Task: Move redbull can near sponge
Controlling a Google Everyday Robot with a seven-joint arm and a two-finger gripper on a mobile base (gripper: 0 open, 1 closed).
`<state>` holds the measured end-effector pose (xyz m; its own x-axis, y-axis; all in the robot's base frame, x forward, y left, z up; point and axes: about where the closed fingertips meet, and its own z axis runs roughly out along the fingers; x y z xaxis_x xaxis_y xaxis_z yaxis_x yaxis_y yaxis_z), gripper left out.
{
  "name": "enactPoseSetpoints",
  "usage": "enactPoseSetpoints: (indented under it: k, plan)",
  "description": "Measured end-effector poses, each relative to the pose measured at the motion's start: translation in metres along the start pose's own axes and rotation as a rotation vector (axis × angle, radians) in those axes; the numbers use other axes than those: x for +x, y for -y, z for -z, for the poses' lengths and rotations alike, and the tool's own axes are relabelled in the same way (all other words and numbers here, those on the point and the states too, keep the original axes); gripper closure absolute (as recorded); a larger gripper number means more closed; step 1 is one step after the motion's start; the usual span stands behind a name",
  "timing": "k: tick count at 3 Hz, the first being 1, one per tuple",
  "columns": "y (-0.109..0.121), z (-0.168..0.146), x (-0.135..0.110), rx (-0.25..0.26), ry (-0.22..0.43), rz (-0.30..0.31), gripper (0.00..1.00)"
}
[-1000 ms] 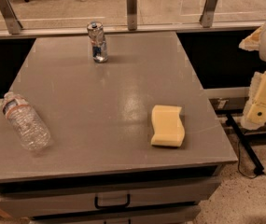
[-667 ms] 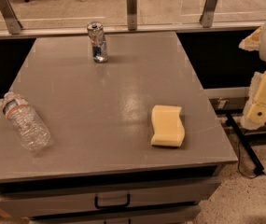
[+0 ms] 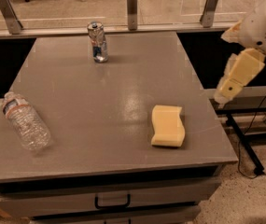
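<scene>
The redbull can (image 3: 97,42) stands upright at the far middle of the grey table (image 3: 104,101), silver with blue and red markings. The sponge (image 3: 168,125), a pale yellow block with wavy edges, lies flat near the table's front right. My arm's white and cream parts hang off the table's right side, and the gripper (image 3: 229,88) is at the cream end, beyond the right edge, level with the table's middle. It is far from the can and holds nothing that I can see.
A clear plastic water bottle (image 3: 25,121) lies on its side at the table's left front. A glass railing with metal posts (image 3: 131,8) runs behind the table. A drawer handle (image 3: 112,202) is below the front edge. Cables lie on the floor at right.
My arm at the right has moved left and a little up, toward the table's edge. The can, sponge and bottle have not moved.
</scene>
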<state>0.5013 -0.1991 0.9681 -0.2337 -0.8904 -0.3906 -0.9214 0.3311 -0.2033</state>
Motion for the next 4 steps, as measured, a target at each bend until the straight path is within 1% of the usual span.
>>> enactPoseSetpoints:
  k: [1, 2, 3, 4]
  plan:
    - [0.03, -0.025, -0.032, -0.045, 0.217, -0.013, 0.0]
    - [0.049, -0.052, -0.067, -0.107, 0.47, -0.035, 0.0]
    - [0.058, -0.064, -0.113, -0.112, 0.606, -0.002, 0.0]
    - [0.06, -0.064, -0.115, -0.105, 0.61, -0.001, 0.0]
